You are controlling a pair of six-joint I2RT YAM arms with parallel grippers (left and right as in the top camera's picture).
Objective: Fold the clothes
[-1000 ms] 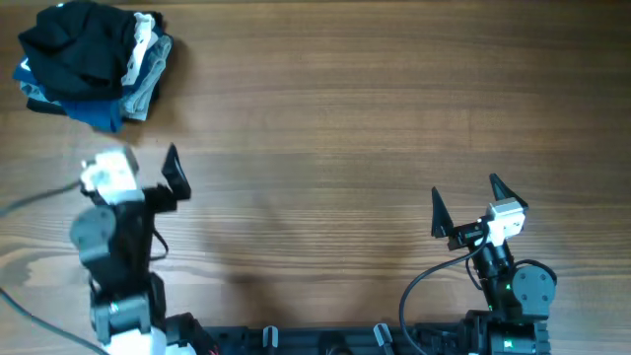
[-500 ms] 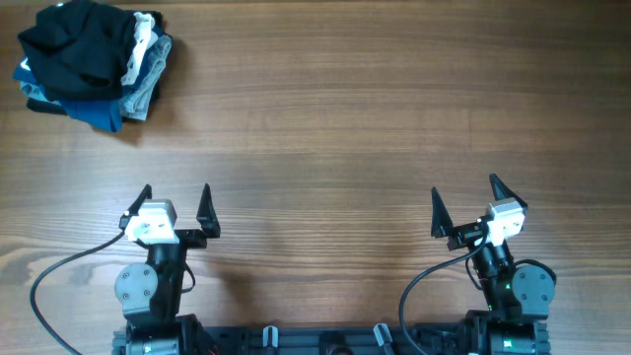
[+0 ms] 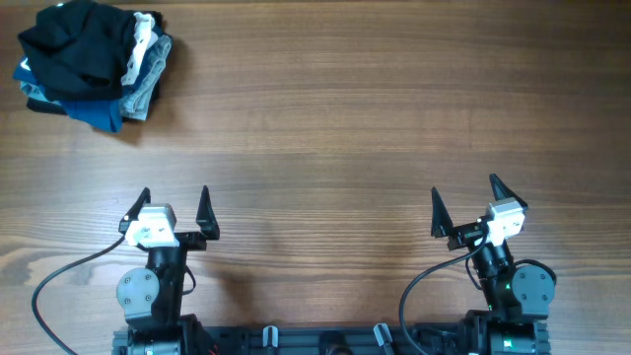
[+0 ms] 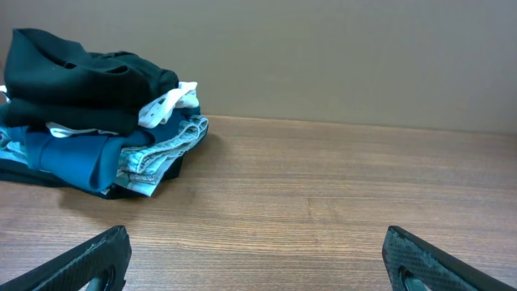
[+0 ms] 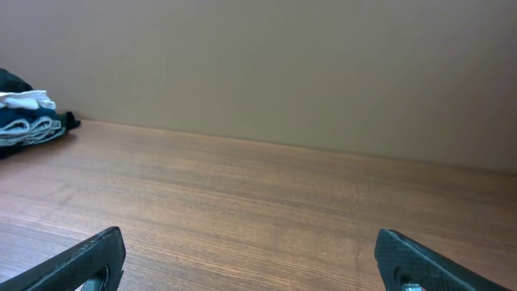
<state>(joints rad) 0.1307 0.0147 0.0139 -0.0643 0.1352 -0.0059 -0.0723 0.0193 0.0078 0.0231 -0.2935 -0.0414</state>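
The black garment (image 3: 74, 44) lies bunched on top of a pile of clothes at the table's far left corner. It also shows in the left wrist view (image 4: 77, 81); no logo shows on it. My left gripper (image 3: 175, 202) is open and empty near the front edge, far from the pile; its fingers frame bare wood in the left wrist view (image 4: 257, 259). My right gripper (image 3: 464, 197) is open and empty at the front right, over bare wood in the right wrist view (image 5: 250, 250).
Under the black garment lie a blue garment (image 3: 99, 110), a white one (image 3: 145, 30) and a grey patterned one (image 3: 150, 84). The pile's edge shows at far left in the right wrist view (image 5: 28, 125). A plain wall stands behind the wooden table (image 3: 375, 108).
My left arm swung from a turned pose at the far left back to a straight pose near the front edge. The pile and the right arm have not moved.
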